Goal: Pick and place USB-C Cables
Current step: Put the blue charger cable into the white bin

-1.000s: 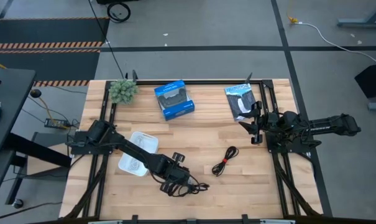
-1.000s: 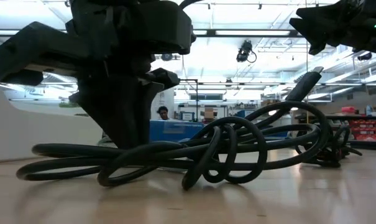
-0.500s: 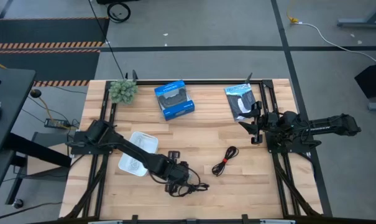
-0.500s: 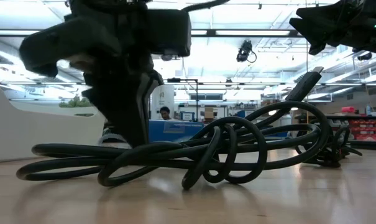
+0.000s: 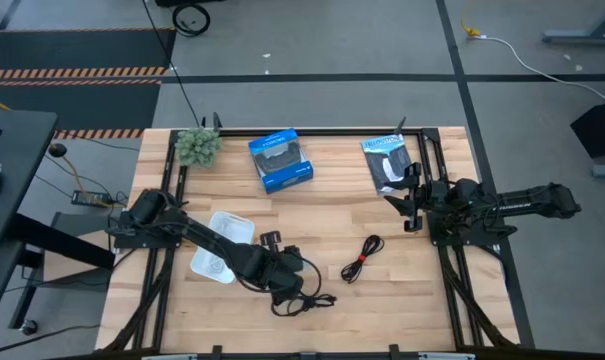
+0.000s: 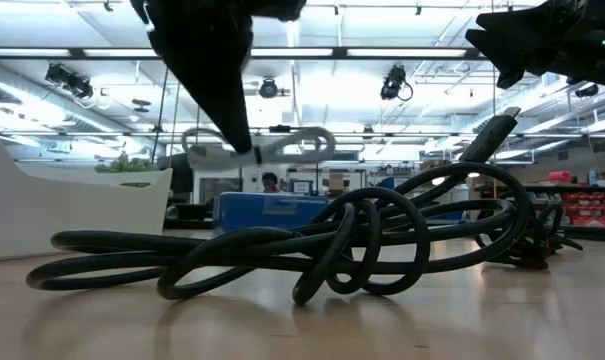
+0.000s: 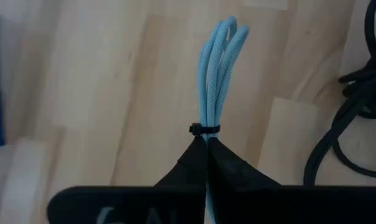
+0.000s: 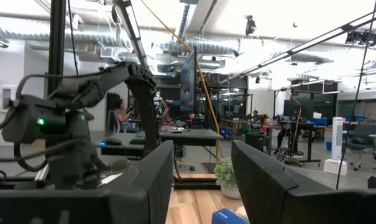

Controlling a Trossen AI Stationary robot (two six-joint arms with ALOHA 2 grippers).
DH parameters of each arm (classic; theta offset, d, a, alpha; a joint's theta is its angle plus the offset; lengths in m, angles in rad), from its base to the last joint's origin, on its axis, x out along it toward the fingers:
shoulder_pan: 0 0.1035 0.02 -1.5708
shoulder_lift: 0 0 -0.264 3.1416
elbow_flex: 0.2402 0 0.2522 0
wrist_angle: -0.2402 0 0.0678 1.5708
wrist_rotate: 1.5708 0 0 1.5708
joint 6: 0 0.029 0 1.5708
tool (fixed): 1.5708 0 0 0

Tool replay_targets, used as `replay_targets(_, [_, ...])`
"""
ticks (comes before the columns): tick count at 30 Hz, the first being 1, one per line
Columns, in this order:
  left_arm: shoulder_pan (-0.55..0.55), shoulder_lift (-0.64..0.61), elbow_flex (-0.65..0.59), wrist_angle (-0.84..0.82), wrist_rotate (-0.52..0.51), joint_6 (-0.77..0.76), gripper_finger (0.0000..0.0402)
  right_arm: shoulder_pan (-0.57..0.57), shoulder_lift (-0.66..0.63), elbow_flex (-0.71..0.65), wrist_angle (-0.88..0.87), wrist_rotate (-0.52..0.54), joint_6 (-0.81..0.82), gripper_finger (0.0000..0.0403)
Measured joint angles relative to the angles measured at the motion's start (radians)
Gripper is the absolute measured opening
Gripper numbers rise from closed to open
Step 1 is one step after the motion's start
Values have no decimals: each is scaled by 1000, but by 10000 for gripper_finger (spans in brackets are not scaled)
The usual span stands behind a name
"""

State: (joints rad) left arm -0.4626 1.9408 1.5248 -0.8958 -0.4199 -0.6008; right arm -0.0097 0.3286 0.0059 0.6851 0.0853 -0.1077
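My left gripper (image 5: 280,272) is shut on the white USB-C cable (image 6: 257,148), a small tied coil held above the table near its near edge. The black cable with the silvery-grey plug (image 5: 307,298) lies loosely coiled on the wood just beside and below it, and fills the low view (image 6: 362,240). The black cable with the red tie (image 5: 362,258) lies flat farther right. My right gripper (image 5: 410,195) waits open above the table's right side, away from all the cables. My left gripper pinches the white cable's bundled strands between both fingers, right by its small black tie (image 7: 204,129) near the coil's middle. The fingers (image 6: 237,125) come from above, slanting down. The coil is lifted clear and lies about level, its looped end (image 7: 224,37) reaching past the fingertips.
A white tray (image 5: 222,245) sits left of the left gripper. A blue box (image 5: 280,160), a black-and-white packet (image 5: 387,160) and a small green plant (image 5: 197,145) stand along the far edge. Bare wood lies between the two black cables.
My left gripper has risen from the tabletop and drawn slightly toward the far-left. The white cable has come up with it and now hangs clear of the wood. The black coiled cable has stayed in place.
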Motion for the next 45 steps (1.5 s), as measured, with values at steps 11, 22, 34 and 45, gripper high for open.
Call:
replay_targets(11, [-94, -97, 17, -367, -160, -350, 2, 0, 0, 0, 1, 0, 0, 169])
replay_targets(22, [-178, -198, -93, -471, -217, -587, 2, 0, 0, 0, 1, 0, 0, 169])
replay_targets(34, [-189, -338, -341, -426, -108, -826, 2, 0, 0, 0, 1, 0, 0, 169])
replay_targets(45, [-114, -384, -574, -150, 16, -917, 6, 0, 0, 0, 1, 0, 0, 169])
